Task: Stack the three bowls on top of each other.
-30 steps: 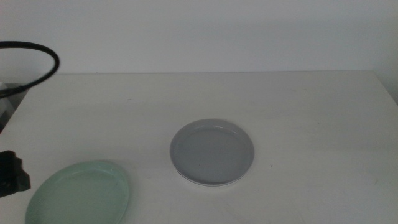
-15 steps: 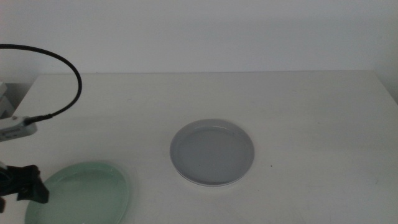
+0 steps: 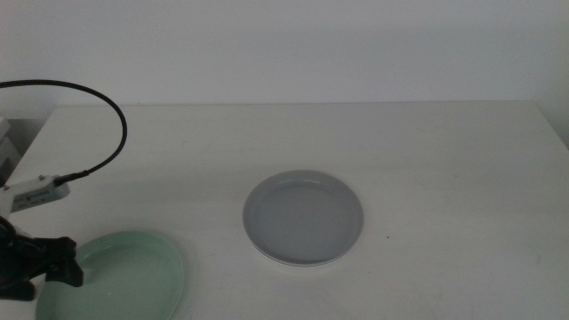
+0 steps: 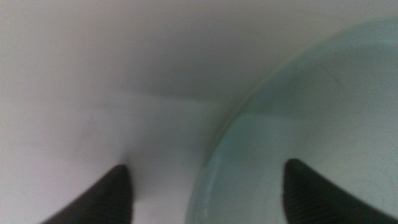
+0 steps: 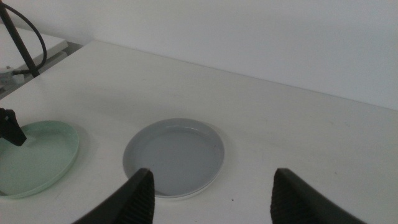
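Left wrist view: left gripper (image 4: 205, 193), jaws spread, straddles the mint green bowl's (image 4: 298, 124) rim near the worktop's (image 3: 356, 142) front-left corner; right gripper (image 5: 211, 196) waits spread.

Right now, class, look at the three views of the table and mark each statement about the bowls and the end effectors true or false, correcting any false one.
1. The grey-blue bowl sits on top of a white bowl. True; only a white rim shows beneath it.
2. The mint green bowl is stacked on the grey-blue bowl. False: it lies apart on the table, toward the left arm's side.
3. The left end effector is open, its jaws straddling the mint green bowl's rim. True.
4. The right end effector grips the grey-blue bowl. False: it is open, holds nothing, and the bowl lies ahead of it.
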Robot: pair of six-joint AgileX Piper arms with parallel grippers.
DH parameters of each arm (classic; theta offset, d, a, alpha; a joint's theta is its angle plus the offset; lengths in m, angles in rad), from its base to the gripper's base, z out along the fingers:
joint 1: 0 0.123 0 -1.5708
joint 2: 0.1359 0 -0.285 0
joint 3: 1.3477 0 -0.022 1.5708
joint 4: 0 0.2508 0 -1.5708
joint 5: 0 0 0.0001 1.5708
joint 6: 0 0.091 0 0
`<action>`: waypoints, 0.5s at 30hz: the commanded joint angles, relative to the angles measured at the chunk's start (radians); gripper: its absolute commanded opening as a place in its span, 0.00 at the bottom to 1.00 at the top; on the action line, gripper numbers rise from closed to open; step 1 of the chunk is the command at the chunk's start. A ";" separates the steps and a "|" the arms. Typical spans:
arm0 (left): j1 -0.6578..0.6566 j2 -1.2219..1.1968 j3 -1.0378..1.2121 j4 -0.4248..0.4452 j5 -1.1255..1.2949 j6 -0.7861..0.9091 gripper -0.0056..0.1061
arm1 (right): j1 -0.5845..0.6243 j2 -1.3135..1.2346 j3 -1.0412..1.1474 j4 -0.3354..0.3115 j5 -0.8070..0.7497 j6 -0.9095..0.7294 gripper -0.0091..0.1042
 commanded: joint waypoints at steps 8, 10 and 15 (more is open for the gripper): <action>0.000 0.019 -0.011 -0.025 0.038 0.001 0.06 | -0.003 0.003 -0.025 -0.001 -0.075 -0.008 0.50; 0.000 0.004 -0.011 -0.026 0.053 -0.001 0.05 | -0.003 0.003 -0.025 -0.001 -0.075 -0.008 0.50; -0.015 -0.082 -0.063 -0.025 0.151 -0.035 0.05 | -0.003 0.003 -0.025 -0.003 -0.075 -0.008 0.50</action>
